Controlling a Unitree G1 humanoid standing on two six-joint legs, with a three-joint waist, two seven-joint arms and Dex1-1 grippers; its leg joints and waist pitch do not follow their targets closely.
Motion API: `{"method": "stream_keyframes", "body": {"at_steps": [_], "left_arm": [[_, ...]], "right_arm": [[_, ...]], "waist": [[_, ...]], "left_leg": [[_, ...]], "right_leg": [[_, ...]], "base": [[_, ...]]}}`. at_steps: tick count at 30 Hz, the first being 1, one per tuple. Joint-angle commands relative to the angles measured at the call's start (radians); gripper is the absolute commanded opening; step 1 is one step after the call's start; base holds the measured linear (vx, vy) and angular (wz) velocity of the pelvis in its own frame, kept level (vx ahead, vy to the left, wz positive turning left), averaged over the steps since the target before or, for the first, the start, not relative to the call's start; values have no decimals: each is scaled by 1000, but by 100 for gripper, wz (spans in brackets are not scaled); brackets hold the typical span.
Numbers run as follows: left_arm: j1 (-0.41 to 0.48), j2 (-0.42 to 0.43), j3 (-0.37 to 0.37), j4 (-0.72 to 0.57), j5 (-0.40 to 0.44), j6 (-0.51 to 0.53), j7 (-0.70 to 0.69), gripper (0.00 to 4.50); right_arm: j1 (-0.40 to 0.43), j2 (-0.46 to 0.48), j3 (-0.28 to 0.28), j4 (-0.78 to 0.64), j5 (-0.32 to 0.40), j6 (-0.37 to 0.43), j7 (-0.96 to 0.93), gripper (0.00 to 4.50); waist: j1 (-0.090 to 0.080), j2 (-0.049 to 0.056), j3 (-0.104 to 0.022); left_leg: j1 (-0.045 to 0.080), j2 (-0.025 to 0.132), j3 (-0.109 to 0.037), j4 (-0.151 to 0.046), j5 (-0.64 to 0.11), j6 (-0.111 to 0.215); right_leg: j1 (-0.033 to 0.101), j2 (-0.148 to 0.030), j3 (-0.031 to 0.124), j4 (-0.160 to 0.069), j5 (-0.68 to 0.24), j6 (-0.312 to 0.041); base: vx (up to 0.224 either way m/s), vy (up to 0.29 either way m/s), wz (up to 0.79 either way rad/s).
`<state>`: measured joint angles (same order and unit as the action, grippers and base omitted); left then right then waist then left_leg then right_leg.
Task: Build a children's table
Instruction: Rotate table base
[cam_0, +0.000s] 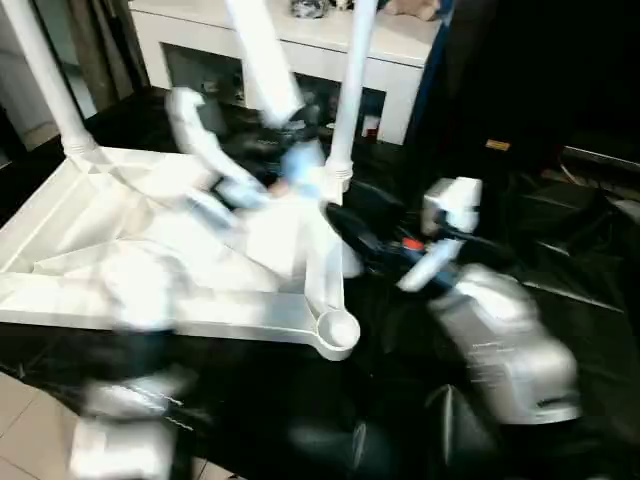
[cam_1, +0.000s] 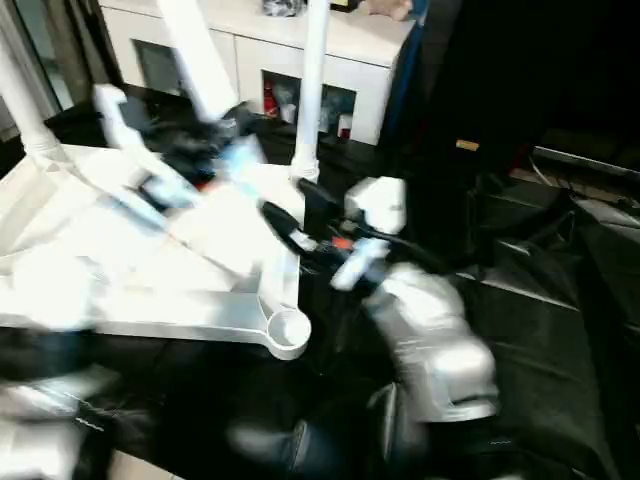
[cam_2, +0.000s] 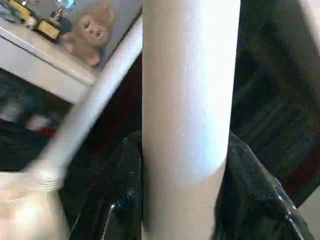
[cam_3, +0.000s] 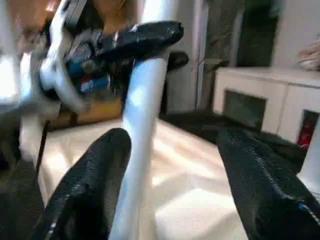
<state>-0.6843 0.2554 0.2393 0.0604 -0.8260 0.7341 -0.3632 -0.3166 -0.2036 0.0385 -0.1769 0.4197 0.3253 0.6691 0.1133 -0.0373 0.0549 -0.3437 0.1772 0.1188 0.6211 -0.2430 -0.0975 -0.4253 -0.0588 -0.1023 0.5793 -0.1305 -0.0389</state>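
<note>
Tabletop (cam_0: 150, 260) inverted on black floor sheet, two legs socketed; left claw (cam_3: 135, 42) clamped on loose leg (cam_2: 187, 100), right claw (cam_3: 170, 185) spread wide, empty: risk leg tilts, misses near empty corner socket (cam_0: 337, 328)

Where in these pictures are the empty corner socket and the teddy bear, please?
empty corner socket (cam_0: 338, 329): left eye view, on its round rim.
teddy bear (cam_2: 92, 31): left wrist view, on its face.

No legible text, labels or nos. anywhere; pics too blurred.
</note>
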Motion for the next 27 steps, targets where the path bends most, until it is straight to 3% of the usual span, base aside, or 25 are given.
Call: {"method": "stream_keyframes", "body": {"at_steps": [1,3,4,5,7,9,11,12,13,15,18,19,20,21,22,23,25,27], "left_arm": [[-25,114,-95,-8,67,61,-113,168],[-23,160,-120,-15,77,86,-148,168],[-16,223,-162,-32,93,112,-196,168],[-13,241,-173,-38,97,119,-209,168],[1,316,-224,-71,88,171,-292,167],[9,326,-230,-106,26,235,-338,167],[7,320,-228,-109,9,249,-346,167],[7,307,-228,-116,-22,274,-356,167],[6,295,-229,-121,-45,294,-369,167],[6,287,-229,-127,-59,304,-375,167],[1,265,-222,-131,-100,334,-381,167],[0,262,-226,-135,-107,343,-390,167],[1,259,-227,-139,-113,359,-398,167],[1,259,-227,-139,-113,359,-398,167],[11,251,-227,-149,-122,384,-398,167],[11,251,-227,-149,-122,384,-398,167],[22,242,-224,-153,-137,405,-390,167],[24,237,-222,-153,-142,412,-386,167]], "right_arm": [[-55,-60,-31,6,-7,2,66,339],[-79,-79,-36,22,-25,-22,76,361],[-122,-108,-23,57,-95,-104,76,372],[-135,-116,-17,68,-119,-132,74,372],[-208,-194,56,144,-316,-382,61,391],[-266,-235,95,204,-441,-578,29,416],[-285,-239,97,220,-454,-608,25,427],[-324,-263,119,265,-529,-691,-18,438],[-365,-290,148,323,-606,-778,-55,438],[-383,-301,160,351,-638,-813,-70,450],[-421,-312,189,435,-680,-879,-78,450],[-449,-316,202,492,-725,-934,-122,450],[-482,-315,208,555,-788,-1005,-195,450],[-482,-315,208,555,-788,-1005,-195,450],[-529,-308,213,635,-866,-1095,-301,450],[-529,-308,213,635,-866,-1095,-301,450],[-565,-306,229,677,-939,-1145,-396,450],[-576,-300,226,691,-955,-1171,-430,450]], "waist": [[9,23,-70],[4,25,-68],[7,40,-69],[3,35,-68],[2,30,-65],[1,28,-64],[2,23,-60],[3,25,-61],[2,13,-62],[2,17,-61],[-1,12,-59],[-2,3,-62],[-2,6,-62],[-6,5,-60],[-4,4,-62],[-7,2,-63],[-5,0,-66],[-8,0,-68]], "left_leg": [[-7,35,0,-82,-26,21],[-9,33,4,-81,-20,24],[-5,35,3,-81,-28,13],[-4,35,4,-81,-36,6],[-6,32,9,-80,-43,-13],[-7,29,15,-77,-40,-22],[-8,26,19,-75,-51,-14],[-7,26,19,-75,-57,-1],[-13,26,18,-74,-41,-3],[-10,23,22,-73,-56,1],[-13,22,23,-72,-82,17],[-14,23,23,-72,-76,17],[-13,20,23,-71,-78,17],[-16,19,24,-70,-80,11],[-16,21,24,-69,-76,6],[-18,18,24,-68,-72,5],[-22,15,25,-65,-47,8],[-23,13,27,-61,-31,9]], "right_leg": [[79,-75,51,-49,-306,-47],[76,-76,54,-46,-296,-71],[73,-80,54,-43,-301,-88],[70,-78,53,-45,-308,-93],[73,-79,55,-41,-318,-109],[74,-82,57,-39,-323,-122],[74,-81,62,-41,-342,-129],[75,-79,61,-41,-354,-130],[77,-79,58,-35,-356,-129],[74,-75,59,-41,-381,-121],[75,-71,56,-45,-425,-96],[74,-72,54,-44,-432,-88],[72,-68,52,-42,-434,-88],[71,-68,50,-45,-447,-82],[71,-71,53,-43,-449,-69],[71,-68,51,-41,-446,-68],[74,-62,54,-33,-396,-57],[69,-58,55,-25,-348,-67]], "base": [[0,0,0],[0,0,0],[0,0,0],[0,0,0],[0,0,0],[0,0,0],[0,0,0],[0,0,0],[0,0,0],[0,0,0],[0,0,0],[0,0,0],[0,0,0],[0,0,0],[0,0,0],[0,0,0],[0,0,0],[0,0,0]]}}
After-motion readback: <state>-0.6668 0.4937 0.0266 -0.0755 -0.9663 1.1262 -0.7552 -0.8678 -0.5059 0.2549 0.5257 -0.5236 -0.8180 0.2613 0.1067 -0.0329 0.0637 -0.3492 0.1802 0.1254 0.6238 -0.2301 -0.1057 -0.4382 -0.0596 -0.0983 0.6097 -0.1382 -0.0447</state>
